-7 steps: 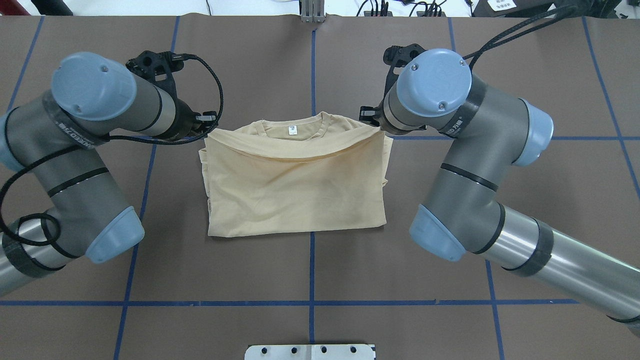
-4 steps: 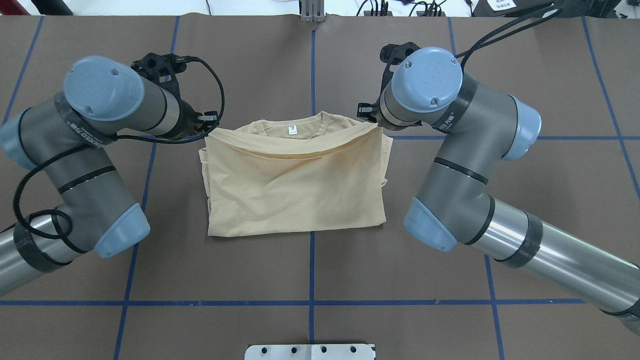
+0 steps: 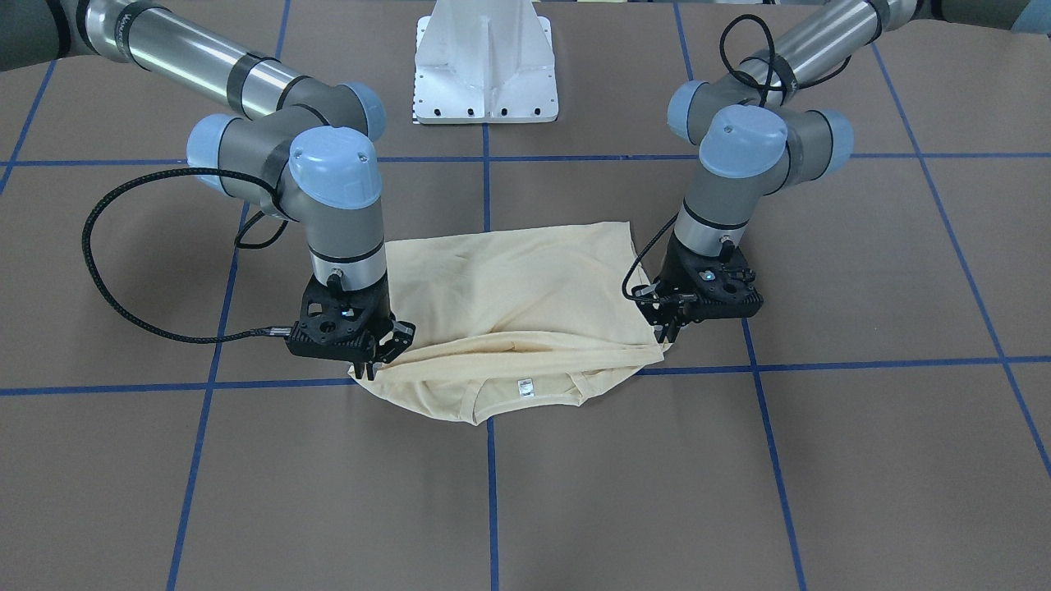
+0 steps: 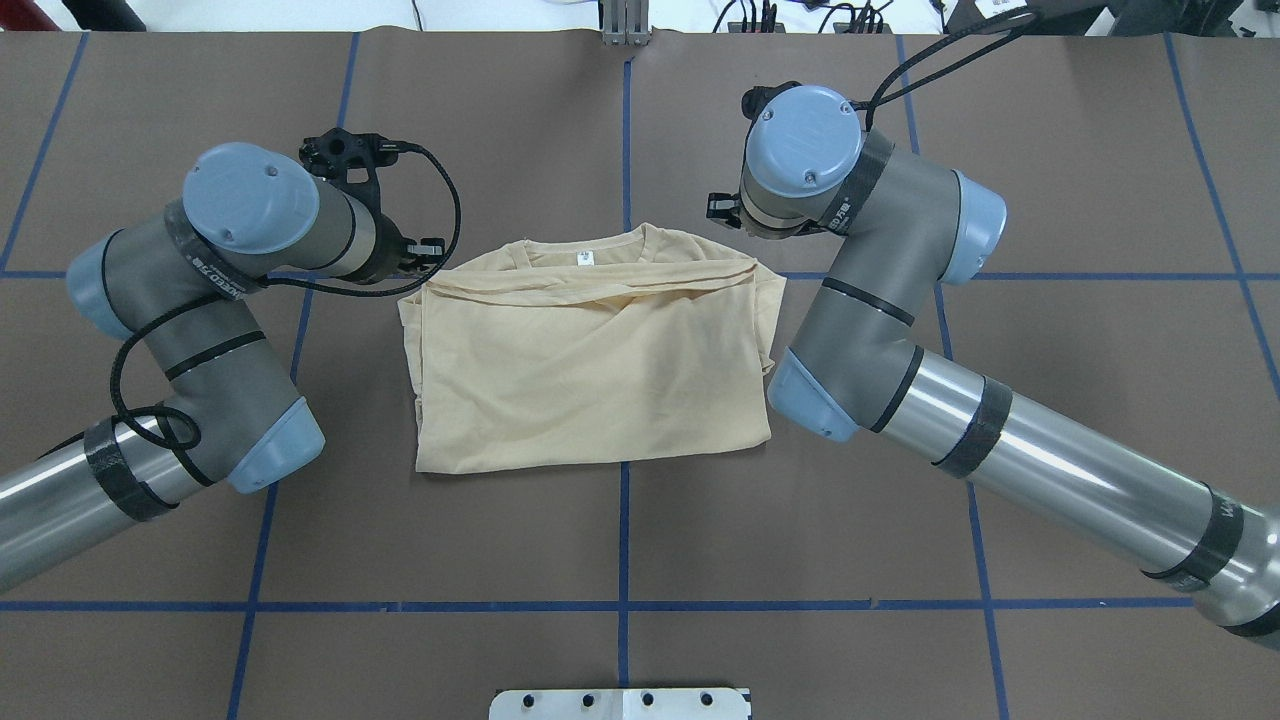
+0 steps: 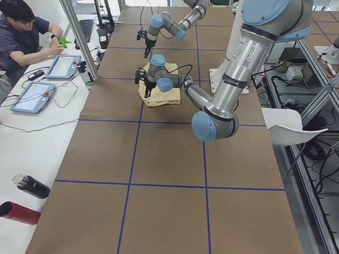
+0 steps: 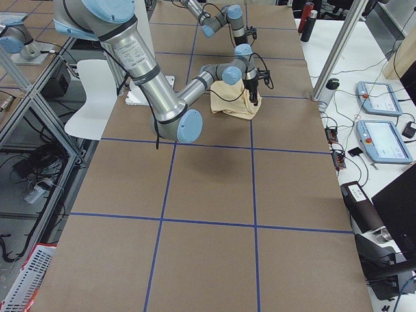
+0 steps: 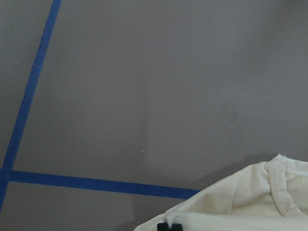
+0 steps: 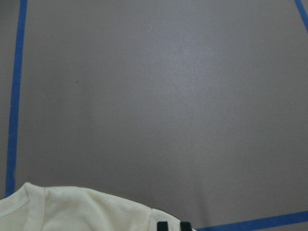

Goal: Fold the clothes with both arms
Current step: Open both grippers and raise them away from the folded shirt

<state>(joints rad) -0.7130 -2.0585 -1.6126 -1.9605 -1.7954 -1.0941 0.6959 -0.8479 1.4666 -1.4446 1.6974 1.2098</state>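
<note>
On the table (image 3: 862, 460), front-facing view: shirt (image 3: 509, 287) lies near the middle as a flat folded packet, print hidden. Its lower edge is doubled up to just short of the collar, and the neck tag (image 3: 525, 386) shows. The right gripper (image 3: 374, 365) and left gripper (image 3: 667, 332) stand low at the two corners of that doubled edge.

Overhead view: the collar points away from the robot. The packet's long axis runs across the table, from one arm to the other. Layered cloth shows at both side edges, so the sleeves appear tucked in. Judged progress: the halving fold is nearly laid; what remains is to let go, and perhaps a further fold.

Side views: the shirt sits between the two wrists; finger states are too small to read.

Left wrist view: fingertips (image 7: 165, 226) sit almost together, opening to let go of the cloth edge beside the collar seam.

Right wrist view: fingertips (image 8: 162, 225) sit slightly apart over the cloth; whether they grip cannot be told.
</note>
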